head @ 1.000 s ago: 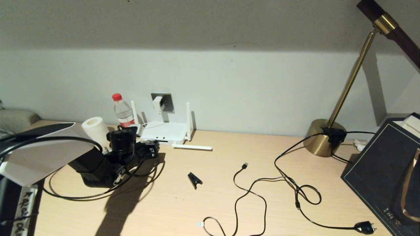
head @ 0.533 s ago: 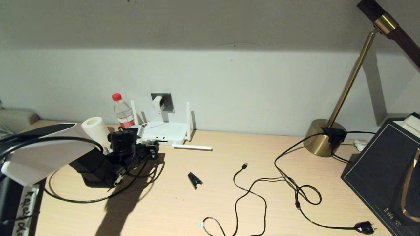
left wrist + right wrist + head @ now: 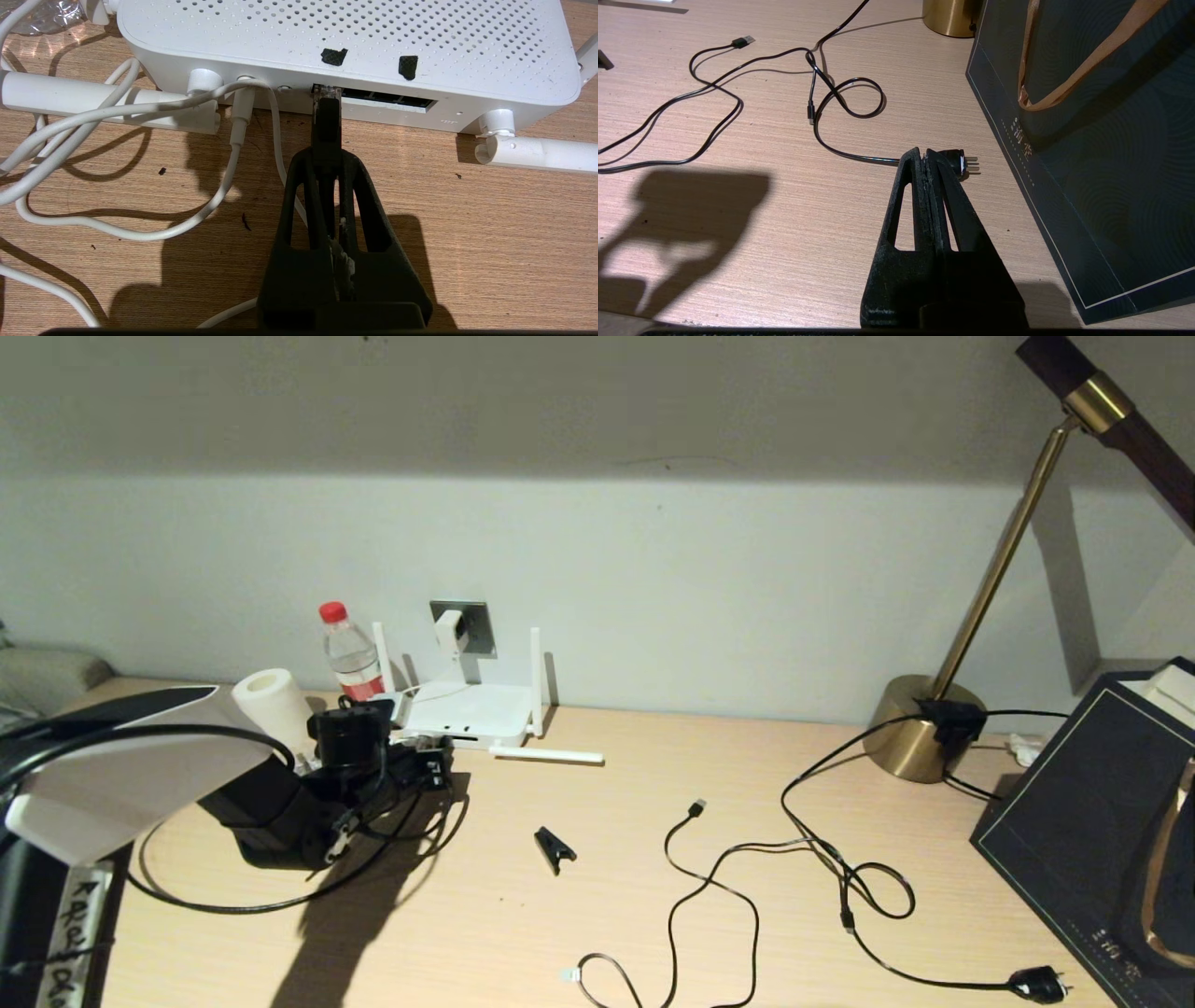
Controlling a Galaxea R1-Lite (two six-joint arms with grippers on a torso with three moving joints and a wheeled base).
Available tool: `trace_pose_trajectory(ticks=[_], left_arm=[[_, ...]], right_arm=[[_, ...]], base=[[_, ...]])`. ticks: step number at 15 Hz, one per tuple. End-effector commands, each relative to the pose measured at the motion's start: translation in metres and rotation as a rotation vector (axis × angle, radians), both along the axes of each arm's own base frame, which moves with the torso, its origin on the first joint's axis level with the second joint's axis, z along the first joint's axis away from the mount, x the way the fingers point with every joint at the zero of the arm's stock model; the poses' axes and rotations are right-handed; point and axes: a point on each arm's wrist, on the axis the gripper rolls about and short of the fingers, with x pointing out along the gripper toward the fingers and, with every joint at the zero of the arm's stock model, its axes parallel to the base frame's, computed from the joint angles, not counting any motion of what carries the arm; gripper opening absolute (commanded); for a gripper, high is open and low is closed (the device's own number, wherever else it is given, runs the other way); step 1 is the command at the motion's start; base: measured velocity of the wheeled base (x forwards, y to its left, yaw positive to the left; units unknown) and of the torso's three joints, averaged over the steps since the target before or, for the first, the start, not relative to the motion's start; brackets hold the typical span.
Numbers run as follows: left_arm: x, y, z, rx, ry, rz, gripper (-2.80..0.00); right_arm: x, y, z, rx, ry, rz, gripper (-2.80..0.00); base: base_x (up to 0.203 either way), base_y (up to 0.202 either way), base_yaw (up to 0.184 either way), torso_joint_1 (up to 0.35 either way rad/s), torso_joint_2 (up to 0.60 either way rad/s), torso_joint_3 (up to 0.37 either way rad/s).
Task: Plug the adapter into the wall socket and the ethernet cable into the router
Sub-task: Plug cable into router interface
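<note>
Pale wall, wooden desk: my left gripper sits clamped on the ethernet cable, its clear connector at the router port mouth. Over the last second the arm barely shifted, so I judge seating unfinished. Adapter sits in wall socket. Right gripper idles, fingers together.

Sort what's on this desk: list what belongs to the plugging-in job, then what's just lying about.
Job:
- adapter, already in the wall socket
- router
- ethernet cable, pinched by the left gripper, connector at the router's port row

Lying about:
- water bottle
- paper roll
- black clip
- USB cable
- chunky black plug
- brass lamp
- dark gift bag
- right gripper, idle
</note>
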Motion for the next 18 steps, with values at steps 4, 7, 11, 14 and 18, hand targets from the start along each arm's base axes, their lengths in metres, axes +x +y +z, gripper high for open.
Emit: trace_pose_trajectory(ticks=[4, 7, 11, 14, 18], left_arm=[[0.0028, 0.0025, 0.0036, 0.016, -0.018, -0.003, -2.8], [0.0024, 0.0031, 0.003, 0.026, -0.017, -0.006, -2.8], [0.0025, 0.005, 0.0036, 0.033, -0.019, -0.008, -2.8], [0.0029, 0.0063, 0.0033, 0.042, -0.02, -0.01, -2.8], [0.0032, 0.0062, 0.003, 0.043, -0.021, -0.012, -2.8]], right_arm=[[0.0, 0.0, 0.0002, 0.0, 0.001, 0.001, -2.8], [0.0001, 0.0, -0.0002, 0.0, 0.003, 0.001, -2.8], [0.0001, 0.0, -0.0002, 0.0, 0.003, 0.0, -2.8], [0.0001, 0.0, -0.0002, 0.0, 0.003, 0.001, -2.8], [0.0, 0.0, 0.0002, 0.0, 0.001, 0.001, -2.8]], base=[[0.0, 0.0, 0.0, 0.0, 0.0, 0.0], [0.0, 0.0, 0.0, 0.0, 0.0, 0.0], [0.0, 0.0, 0.0, 0.0, 0.0, 0.0], [0.0, 0.0, 0.0, 0.0, 0.0, 0.0], [0.0, 0.0, 0.0, 0.0, 0.0, 0.0]])
